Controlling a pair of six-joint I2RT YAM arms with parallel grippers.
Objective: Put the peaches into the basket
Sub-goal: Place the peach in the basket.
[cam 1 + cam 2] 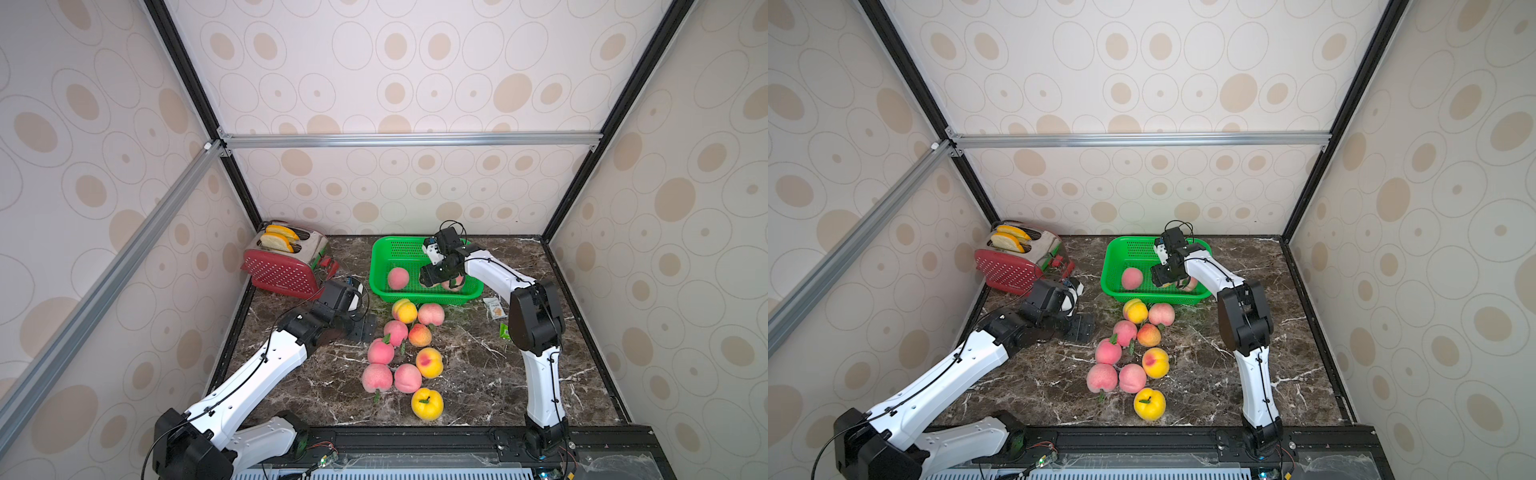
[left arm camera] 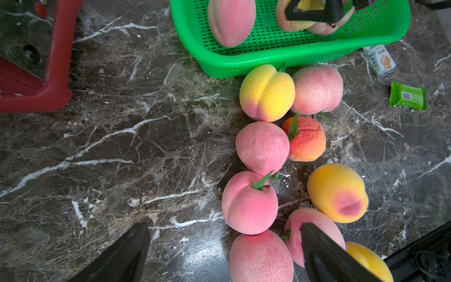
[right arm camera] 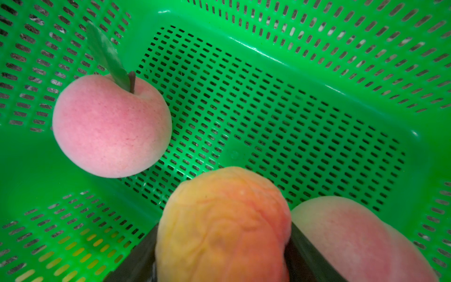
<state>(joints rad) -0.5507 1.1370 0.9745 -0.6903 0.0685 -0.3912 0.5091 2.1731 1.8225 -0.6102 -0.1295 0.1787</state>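
Note:
The green basket (image 1: 382,257) (image 1: 1113,257) stands at the back of the marble table. Inside it my right gripper (image 1: 432,278) (image 3: 223,234) is opening around an orange-yellow peach (image 3: 219,219), low over the basket floor (image 3: 268,109). A pink peach with a leaf (image 1: 398,278) (image 3: 109,127) and another pink peach (image 3: 353,232) lie in the basket beside it. Several loose peaches (image 1: 395,332) (image 2: 262,146) lie in a cluster in front of the basket, a yellow one (image 1: 427,404) nearest the front. My left gripper (image 1: 365,326) (image 2: 224,227) is open, well above the table, just left of the cluster.
A red-and-silver toaster (image 1: 286,266) with bread slices (image 1: 276,241) sits at the back left, close behind my left wrist. Two small snack packets (image 1: 494,308) (image 2: 407,95) lie right of the basket, near the right arm's elbow. Walls close the table on three sides.

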